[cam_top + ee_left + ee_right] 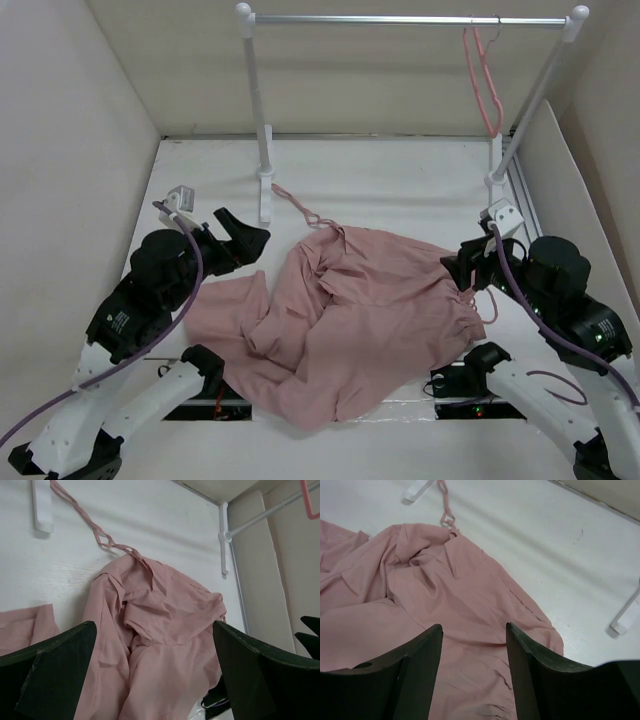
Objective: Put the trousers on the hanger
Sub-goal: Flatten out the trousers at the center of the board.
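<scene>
Both grippers are spread and empty: the left gripper (243, 240) hangs just beside the left side of the crumpled trousers (350, 320), and the right gripper (455, 268) is over their right edge. Well behind the trousers, the hanger (484, 80) hangs on the rail (400, 19).

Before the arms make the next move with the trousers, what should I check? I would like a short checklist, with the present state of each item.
1. Left gripper open and empty: ok.
2. Right gripper open and empty: ok.
3. Trousers lying free on the table: ok.
4. Trousers spread flat, waistband easy to find: not ok, they are crumpled.
5. Hanger hanging empty on the rail: ok.
6. Drawstring clear of the rail foot: cannot tell.
</scene>
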{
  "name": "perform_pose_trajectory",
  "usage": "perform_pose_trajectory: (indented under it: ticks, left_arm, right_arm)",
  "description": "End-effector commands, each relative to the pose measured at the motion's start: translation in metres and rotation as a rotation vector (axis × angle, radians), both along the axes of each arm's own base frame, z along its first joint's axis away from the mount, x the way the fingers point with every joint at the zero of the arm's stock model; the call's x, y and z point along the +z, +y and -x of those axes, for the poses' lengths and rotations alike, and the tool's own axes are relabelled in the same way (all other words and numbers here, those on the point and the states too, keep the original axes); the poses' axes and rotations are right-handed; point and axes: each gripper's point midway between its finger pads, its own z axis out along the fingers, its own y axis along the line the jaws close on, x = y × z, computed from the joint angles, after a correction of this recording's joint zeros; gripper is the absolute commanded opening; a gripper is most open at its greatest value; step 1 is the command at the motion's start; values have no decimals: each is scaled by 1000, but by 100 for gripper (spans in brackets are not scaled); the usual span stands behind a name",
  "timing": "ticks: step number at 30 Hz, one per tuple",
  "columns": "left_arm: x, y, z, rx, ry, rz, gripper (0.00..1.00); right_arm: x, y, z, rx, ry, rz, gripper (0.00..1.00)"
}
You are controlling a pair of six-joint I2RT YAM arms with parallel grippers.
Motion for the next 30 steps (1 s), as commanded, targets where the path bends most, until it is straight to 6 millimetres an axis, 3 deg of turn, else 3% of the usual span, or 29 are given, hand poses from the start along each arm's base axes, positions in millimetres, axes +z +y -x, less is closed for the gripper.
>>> perform_pose_trajectory:
  ticks: [1, 3, 6, 7, 9, 10, 12, 14, 16, 18, 21, 26, 30]
  left_arm:
    - [-13, 3, -1, -4, 25, -67, 99]
    - [-45, 7, -4, 40, 125, -107, 99]
    - [-110, 11, 5, 95, 324, -138, 99]
    - [-134, 10, 9, 90, 376, -150, 99]
    - [-149, 4, 14, 77, 411, -119, 99]
    - [-154, 3, 14, 70, 419, -113, 99]
    - [-169, 1, 22, 51, 471, -122, 99]
    - [-188, -2, 33, 24, 540, -133, 99]
    - [-195, -12, 43, -28, 576, -108, 99]
    - [-190, -15, 44, -37, 558, -113, 99]
    - [-180, -14, 40, -64, 535, -165, 99]
    - [-195, 1, 39, -152, 599, -432, 99]
    - [-192, -14, 40, -262, 599, -426, 99]
  right_arm:
    - [1, -2, -1, -24, 1, -17, 59]
    - [-11, 0, -3, -33, 26, -20, 59]
    - [-22, 3, -2, -32, 52, -41, 34]
    - [-24, 3, 0, -30, 54, -50, 19]
    - [-33, 4, 2, -24, 73, -48, 2]
    - [-43, 4, 2, -26, 95, -41, 0]
    - [-52, 3, 4, -29, 113, -32, 0]
    - [-63, 2, 6, -27, 130, -24, 18]
    - [-71, 4, 8, -16, 145, -21, 43]
    - [-78, 8, 10, 7, 153, -27, 50]
    - [-88, 13, 12, 13, 184, -54, 53]
    - [-93, 14, 10, 16, 192, -46, 55]
    - [-93, 12, 8, 3, 187, -45, 55]
